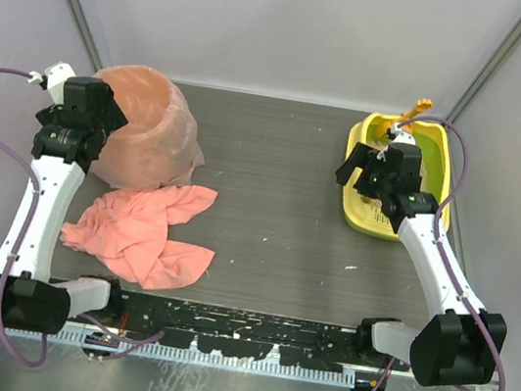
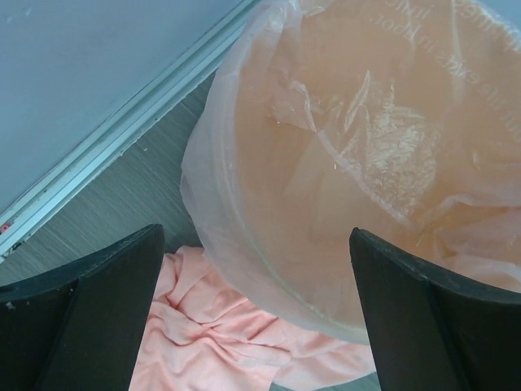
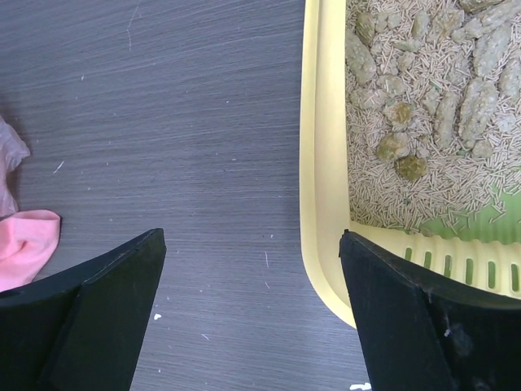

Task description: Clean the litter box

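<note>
The litter box (image 1: 351,198) is a shallow yellow tray at the back right of the table. In the right wrist view its rim (image 3: 321,163) runs down the frame, with pale pellet litter and greenish clumps (image 3: 407,106) inside and a slotted grate (image 3: 464,265) at the near end. My right gripper (image 1: 370,158) hovers open over the box's left edge. Its jaws (image 3: 251,236) straddle that rim and bare table and hold nothing. My left gripper (image 1: 115,113) is open and empty, above the near rim of the bin.
A round bin lined with a pink bag (image 1: 147,128) (image 2: 366,163) stands at the back left. A pink cloth (image 1: 141,231) (image 2: 220,334) lies crumpled in front of it. An orange scoop (image 1: 416,109) sticks up at the litter box's far end. Grey walls close in on three sides.
</note>
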You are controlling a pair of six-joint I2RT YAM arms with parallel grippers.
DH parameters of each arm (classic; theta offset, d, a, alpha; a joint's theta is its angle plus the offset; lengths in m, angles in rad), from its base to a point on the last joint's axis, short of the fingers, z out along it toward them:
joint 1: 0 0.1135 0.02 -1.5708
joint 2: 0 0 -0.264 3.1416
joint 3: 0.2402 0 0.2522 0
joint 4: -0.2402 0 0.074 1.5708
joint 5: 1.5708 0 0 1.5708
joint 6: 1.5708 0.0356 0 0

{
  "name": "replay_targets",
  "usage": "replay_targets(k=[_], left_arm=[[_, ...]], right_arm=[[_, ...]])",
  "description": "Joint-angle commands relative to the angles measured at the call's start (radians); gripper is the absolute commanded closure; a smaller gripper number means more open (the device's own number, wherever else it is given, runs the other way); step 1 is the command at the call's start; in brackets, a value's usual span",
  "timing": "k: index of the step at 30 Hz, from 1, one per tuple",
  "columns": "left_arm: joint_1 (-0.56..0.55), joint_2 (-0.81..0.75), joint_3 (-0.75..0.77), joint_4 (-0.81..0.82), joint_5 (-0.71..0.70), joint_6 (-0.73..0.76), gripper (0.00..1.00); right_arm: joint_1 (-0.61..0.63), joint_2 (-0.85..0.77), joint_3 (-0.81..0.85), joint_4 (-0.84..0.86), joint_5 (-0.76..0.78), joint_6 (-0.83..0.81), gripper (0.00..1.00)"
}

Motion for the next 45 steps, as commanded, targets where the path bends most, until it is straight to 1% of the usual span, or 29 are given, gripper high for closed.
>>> replay_targets(k=[1,3,5,10,11,14,19,23,28,30,33,37,42,45], left_arm=[[0.029,0.040,0.020,0.088,-0.009,-0.023,0.02],[0.050,0.061,0.010,0.099,0.002,-0.025,0.00],[0.071,0.077,-0.007,0.123,0.021,-0.021,0.02],[0.138,0.108,-0.033,0.136,0.081,-0.016,0.11],[0.157,0.140,-0.040,0.144,0.108,-0.017,0.16],[0.173,0.167,-0.054,0.176,0.163,-0.004,0.32],[0.174,0.207,-0.022,0.190,0.222,0.014,0.57],[0.174,0.226,0.006,0.187,0.265,0.013,0.75],[0.170,0.261,0.044,0.188,0.385,-0.018,0.93],[0.150,0.278,0.052,0.194,0.426,-0.041,0.99],[0.079,0.306,0.080,0.191,0.421,-0.052,1.00],[-0.048,0.382,0.164,0.180,0.360,-0.060,1.00],[-0.198,0.547,0.374,0.108,0.299,-0.052,1.00],[-0.261,0.650,0.511,0.055,0.277,-0.040,1.00]], right_arm=[[0.006,-0.029,0.006,0.041,-0.006,-0.018,0.07],[0.006,-0.036,0.003,0.039,-0.009,-0.018,0.07],[0.007,-0.042,0.001,0.039,-0.014,-0.019,0.07],[0.007,-0.043,0.002,0.037,-0.027,-0.018,0.07],[0.007,-0.042,0.003,0.038,-0.031,-0.018,0.08],[0.006,-0.044,0.003,0.036,-0.043,-0.016,0.09],[0.008,-0.065,-0.013,0.035,-0.046,-0.013,0.10],[0.008,-0.077,-0.022,0.030,-0.040,-0.013,0.10],[0.008,-0.084,-0.027,0.028,-0.041,-0.010,0.10],[0.008,-0.084,-0.028,0.028,-0.041,-0.011,0.10],[0.008,-0.085,-0.029,0.028,-0.041,-0.009,0.10],[0.009,-0.088,-0.034,0.026,-0.035,-0.014,0.10],[0.010,-0.095,-0.034,0.009,-0.009,-0.026,0.10],[0.008,-0.101,-0.034,-0.001,0.006,-0.031,0.10]])
